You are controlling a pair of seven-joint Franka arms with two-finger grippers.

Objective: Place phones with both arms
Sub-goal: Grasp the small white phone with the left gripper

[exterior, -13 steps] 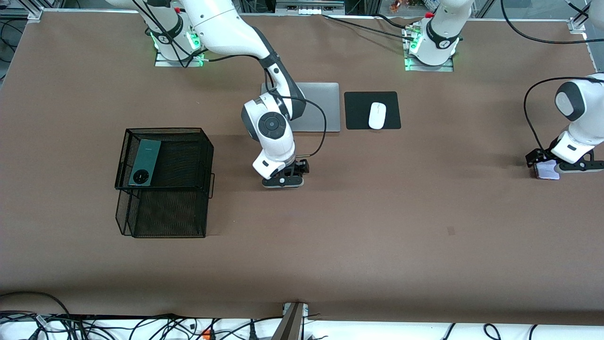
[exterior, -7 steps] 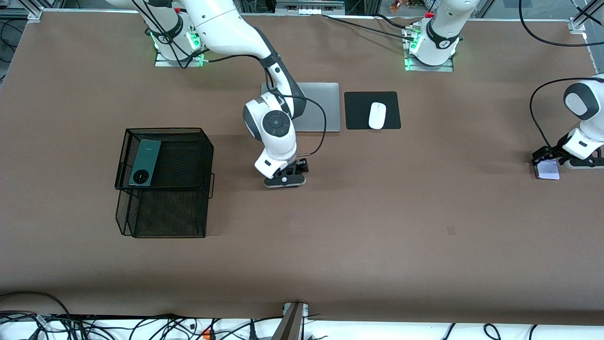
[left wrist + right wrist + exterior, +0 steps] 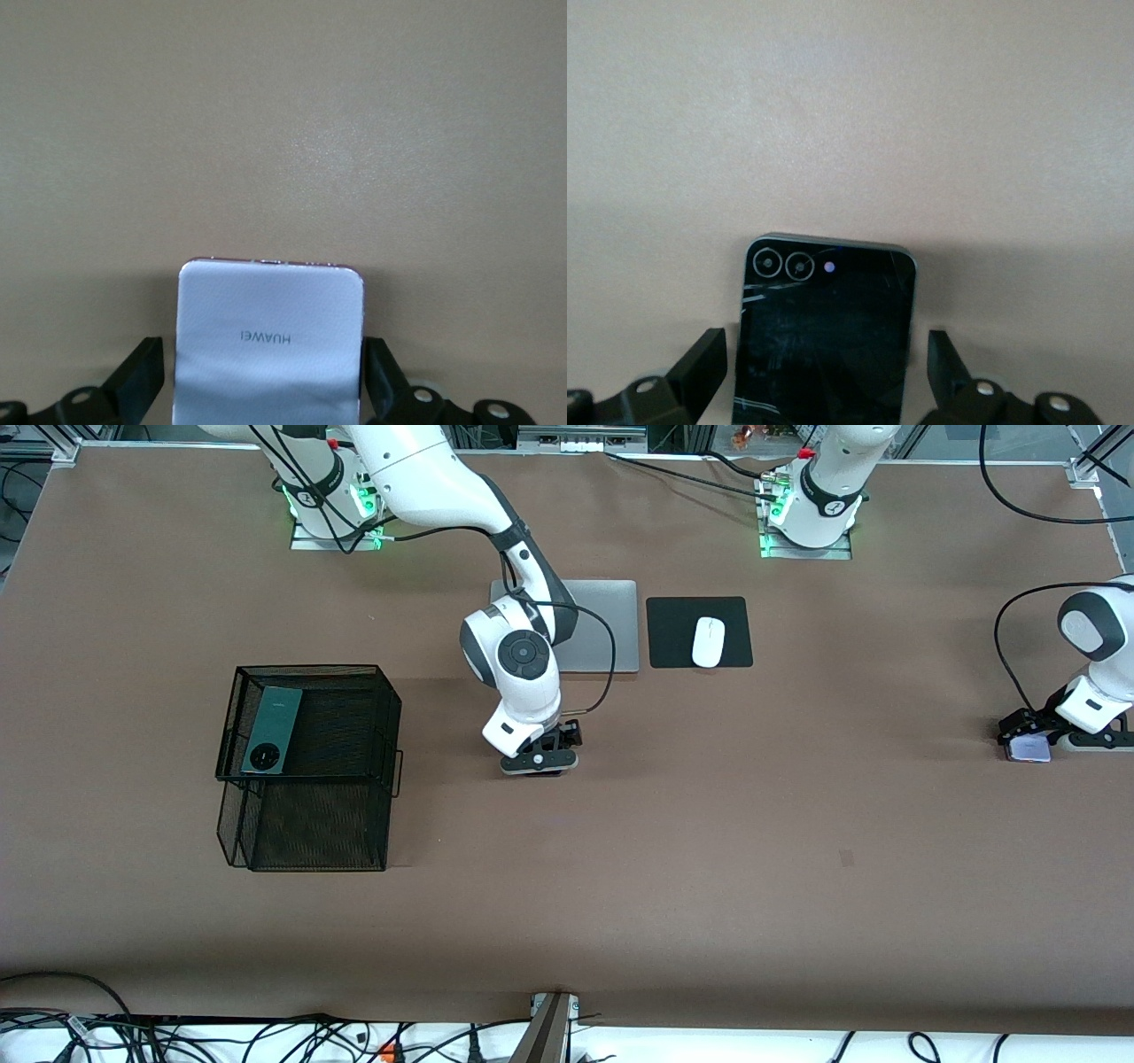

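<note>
Both arms look lined up for a pickup: the right claw (image 3: 538, 766) sits low mid-counter (image 3: 673, 850) with its fingers spread wide either side of the small black phone (image 3: 824, 341), a gap showing on both edges, so nothing's gripped yet, and the left claw (image 3: 1032, 742) is doing the same at the left arm's end around the pale lilac-white phone (image 3: 270, 341). The black one is glossy, a bit scuffed, two camera rings near its top edge; the lilac one is matte with a logo. Off to one side, the long dark-green phone (image 3: 270, 729) already lies flat on the black mesh basket (image 3: 354, 717), so my guess is these two go there.
</note>
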